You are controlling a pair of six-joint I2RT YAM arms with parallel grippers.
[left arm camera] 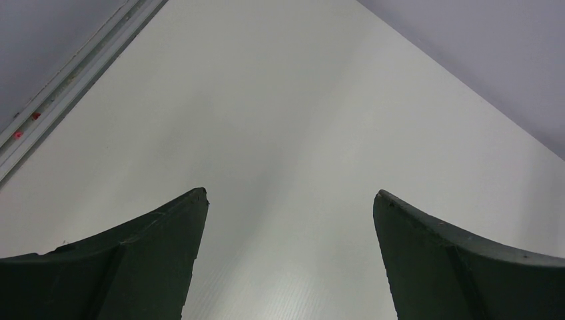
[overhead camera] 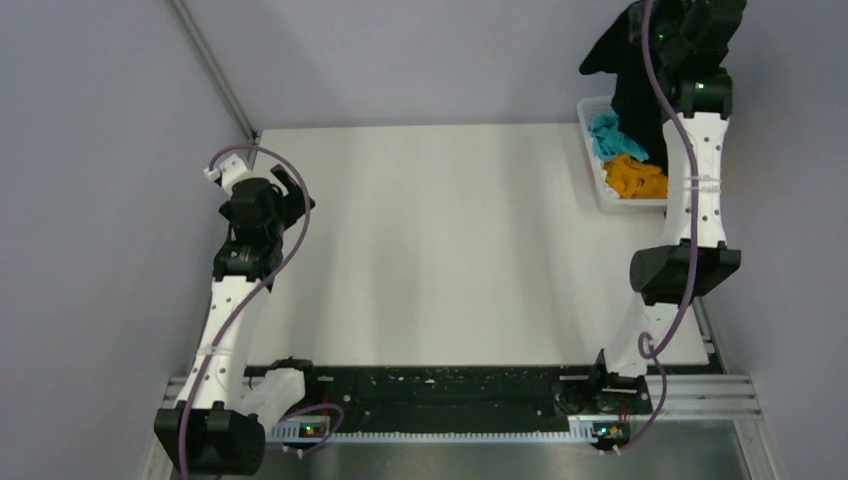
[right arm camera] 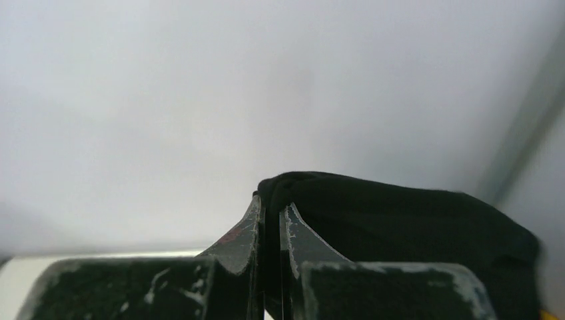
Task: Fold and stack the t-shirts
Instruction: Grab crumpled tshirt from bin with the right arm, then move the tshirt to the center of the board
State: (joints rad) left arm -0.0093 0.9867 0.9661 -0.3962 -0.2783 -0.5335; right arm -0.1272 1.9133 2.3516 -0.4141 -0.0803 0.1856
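**A:** What is the right arm holding?

**B:** The right tool (right arm camera: 272, 203) is pinching a fold of the black t-shirt (right arm camera: 400, 213). Its two scuffed, dark fingers are pressing together on the cloth. The shirt is soft, matte fabric, bunching over the fingertips and draping off to one side. From the overhead camera it is hanging as a limp dark column at the far right corner, raised off the desk (overhead camera: 450, 250) and dangling over the far end of the basket (overhead camera: 630, 205).

**A:** And the other shirts?

**B:** They are lying crumpled in that white, shallow, rectangular basket, which is sitting at the desk's right edge. The turquoise-blue t-shirt (overhead camera: 606, 135) is sitting at the far side. The orange-yellow t-shirt (overhead camera: 636, 178) is lying just beside it, nearer the arms. The hanging black cloth and the right arm are hiding part of the basket.

**A:** What about the left side?

**B:** The left tool (left arm camera: 290, 193) is standing wide open and gripping nothing. Its two curved, dark wedge-shaped fingers are pointing over smooth, pale, faintly glossy desk surface. It is hovering near the left edge, well apart from the shirts.

**A:** Anything else around?

**B:** A thin purple cable (overhead camera: 300, 205) is looping along the white left arm. Plain grey wall (overhead camera: 420, 60) is rising behind the desk.
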